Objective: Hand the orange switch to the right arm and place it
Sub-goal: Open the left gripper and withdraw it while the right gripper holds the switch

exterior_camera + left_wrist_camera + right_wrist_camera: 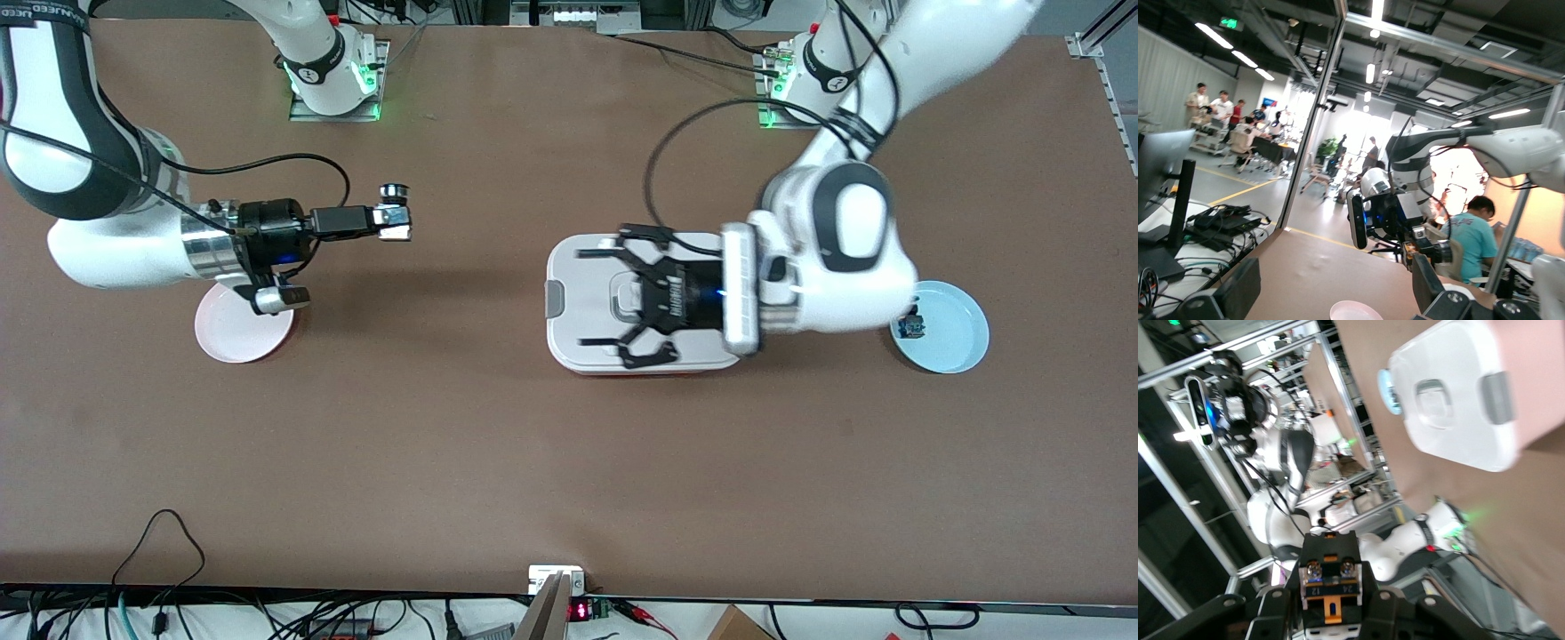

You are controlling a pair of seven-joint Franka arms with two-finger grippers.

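The right gripper [396,222] hangs over bare table [444,444], pinched on the orange switch [394,193], with a pink plate [244,329] below its wrist. The left gripper [642,298] is spread wide above a white lidded box [587,302]. A blue plate [956,329] at the left arm's end holds a blue-bodied switch [911,327].
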